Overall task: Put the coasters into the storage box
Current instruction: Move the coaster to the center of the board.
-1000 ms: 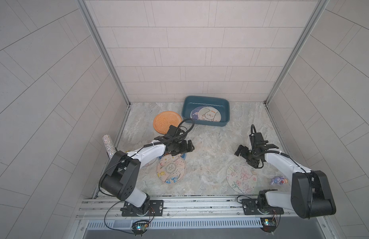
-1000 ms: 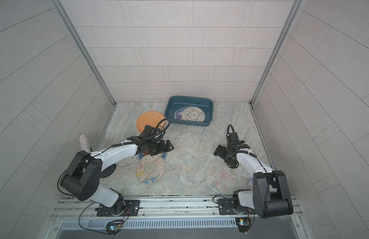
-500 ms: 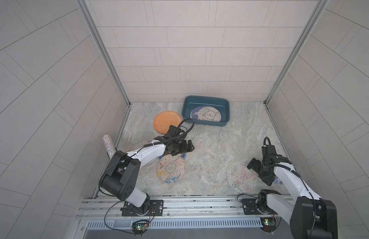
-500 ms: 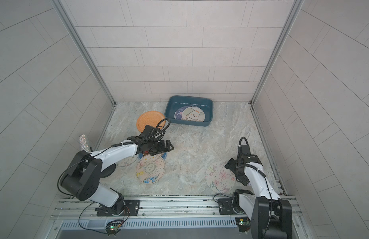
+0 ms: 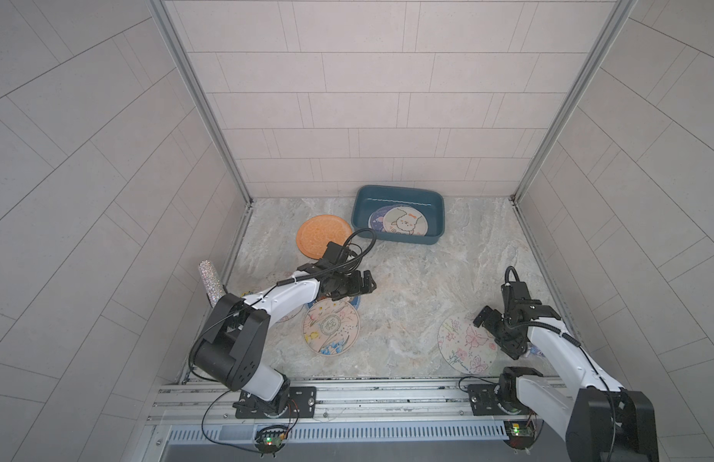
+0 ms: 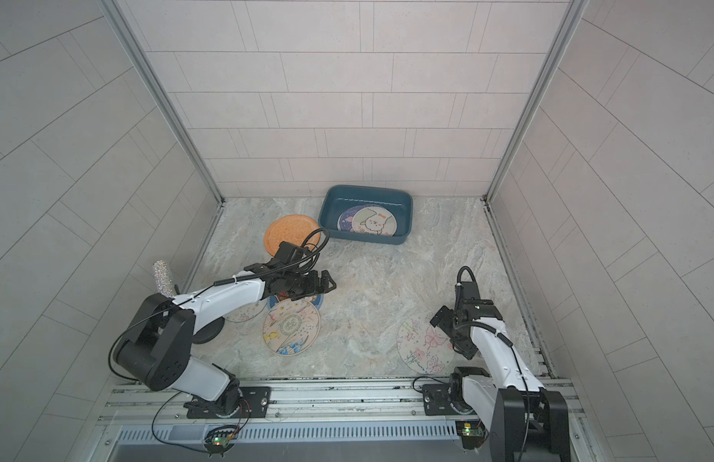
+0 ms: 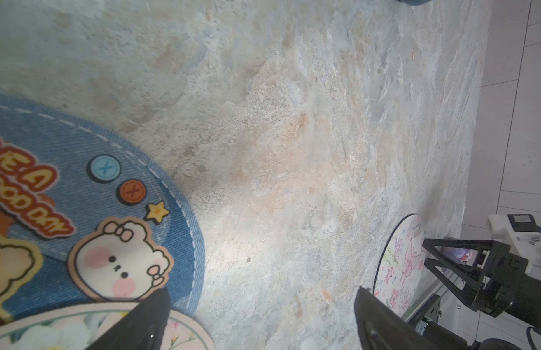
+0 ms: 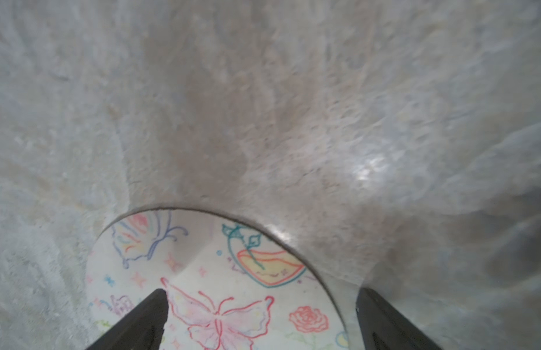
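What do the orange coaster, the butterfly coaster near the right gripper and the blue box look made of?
Orange coaster: probably silicone or rubber, matte, with raised rim and bumpy face.
Butterfly coaster: thin stiff disc, material unclear, smooth printed face, glint on its edge.
Storage box: moulded plastic, glossy; a light streak reflects off its inner wall.

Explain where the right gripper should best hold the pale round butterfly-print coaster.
Probably the rim nearest the open right gripper, approached low from that side: the pale round butterfly-print coaster lies flat on the marble-patterned table, so only its thin edge offers a hold.
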Robot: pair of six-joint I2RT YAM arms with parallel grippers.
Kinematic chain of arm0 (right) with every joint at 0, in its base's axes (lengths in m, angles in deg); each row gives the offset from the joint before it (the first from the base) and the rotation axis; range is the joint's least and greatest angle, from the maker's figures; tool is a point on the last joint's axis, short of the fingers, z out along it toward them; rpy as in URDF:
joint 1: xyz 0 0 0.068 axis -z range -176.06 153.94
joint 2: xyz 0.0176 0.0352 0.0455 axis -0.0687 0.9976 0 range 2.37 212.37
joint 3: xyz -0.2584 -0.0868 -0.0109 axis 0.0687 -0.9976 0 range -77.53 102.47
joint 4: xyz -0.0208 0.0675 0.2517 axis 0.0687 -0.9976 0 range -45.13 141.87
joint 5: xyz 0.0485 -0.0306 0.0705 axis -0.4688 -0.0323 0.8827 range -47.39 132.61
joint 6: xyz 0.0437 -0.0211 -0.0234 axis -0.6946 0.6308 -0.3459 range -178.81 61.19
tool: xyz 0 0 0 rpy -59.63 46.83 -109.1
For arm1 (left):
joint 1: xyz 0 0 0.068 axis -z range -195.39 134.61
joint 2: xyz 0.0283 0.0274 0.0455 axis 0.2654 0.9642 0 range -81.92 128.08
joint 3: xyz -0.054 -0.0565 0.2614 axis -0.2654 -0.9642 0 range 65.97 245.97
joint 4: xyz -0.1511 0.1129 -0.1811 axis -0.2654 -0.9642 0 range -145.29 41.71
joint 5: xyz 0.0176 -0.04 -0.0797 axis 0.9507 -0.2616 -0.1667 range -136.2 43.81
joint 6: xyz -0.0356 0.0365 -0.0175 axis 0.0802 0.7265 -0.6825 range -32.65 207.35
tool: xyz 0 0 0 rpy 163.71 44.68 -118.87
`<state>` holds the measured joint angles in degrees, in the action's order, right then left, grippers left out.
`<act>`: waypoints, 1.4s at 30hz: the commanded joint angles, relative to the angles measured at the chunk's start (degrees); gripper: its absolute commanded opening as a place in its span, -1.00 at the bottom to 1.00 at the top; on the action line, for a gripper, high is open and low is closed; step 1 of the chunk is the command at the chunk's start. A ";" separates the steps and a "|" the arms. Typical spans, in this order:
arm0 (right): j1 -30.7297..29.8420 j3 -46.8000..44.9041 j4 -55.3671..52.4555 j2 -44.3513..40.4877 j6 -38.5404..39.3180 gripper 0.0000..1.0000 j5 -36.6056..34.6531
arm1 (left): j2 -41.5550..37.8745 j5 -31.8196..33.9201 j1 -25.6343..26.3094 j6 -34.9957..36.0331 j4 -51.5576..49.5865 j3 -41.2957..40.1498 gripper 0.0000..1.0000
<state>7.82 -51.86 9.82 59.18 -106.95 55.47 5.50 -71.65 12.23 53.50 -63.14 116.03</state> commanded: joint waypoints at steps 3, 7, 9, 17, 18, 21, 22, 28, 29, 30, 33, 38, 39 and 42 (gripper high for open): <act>-7.23 -4.14 3.56 0.50 -8.80 0.99 5.59 | -1.47 0.49 -0.02 0.10 -0.09 -0.74 0.99; -11.06 -5.16 6.48 0.56 -12.08 0.99 6.20 | -2.25 0.75 -0.02 -0.17 -0.18 -1.01 0.99; -12.52 -4.95 7.52 0.49 -13.17 0.99 6.39 | -2.70 0.84 -0.02 -0.25 -0.35 -1.19 0.99; -21.78 -4.71 14.10 2.89 -18.96 1.00 6.49 | -3.06 1.17 1.25 -0.85 -0.27 -1.55 0.99; -22.91 -4.77 15.01 3.31 -19.63 0.99 6.34 | -3.05 1.19 1.56 -0.87 -0.24 -1.44 0.99; -26.27 -4.60 18.41 5.32 -21.66 1.00 6.19 | -2.85 1.04 2.74 -0.87 -0.31 -1.34 0.99; -27.34 -4.45 19.66 6.17 -22.31 0.99 6.13 | -2.77 0.88 3.24 -0.78 -0.27 -1.33 0.99; -33.67 -1.22 25.14 12.52 -23.62 0.99 5.95 | -2.57 0.32 6.10 -0.10 -1.44 -1.70 0.99; -34.66 -0.54 25.71 13.65 -23.60 1.00 6.03 | -2.62 0.38 6.49 0.05 -1.66 -1.93 0.99; -35.51 0.02 26.48 14.76 -23.63 1.00 6.15 | -2.77 0.47 6.77 0.10 -1.93 -2.28 0.99; -37.77 1.06 29.30 17.21 -23.86 0.99 6.93 | -3.57 1.01 7.79 0.10 -2.16 -3.84 0.99; -38.92 5.14 27.60 22.23 -16.70 0.99 9.96 | -3.51 2.37 10.92 -0.77 -2.21 -5.71 0.97; -38.74 6.20 25.53 22.27 -14.06 0.99 10.03 | -3.34 2.72 11.65 -1.00 -2.20 -5.91 0.94; -38.52 9.43 18.38 21.66 -5.77 0.99 9.75 | -2.96 3.57 13.35 -1.69 -2.03 -6.51 0.80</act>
<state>-30.56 -42.94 40.21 79.84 -121.26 65.70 3.03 -69.70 24.16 52.43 -64.65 110.30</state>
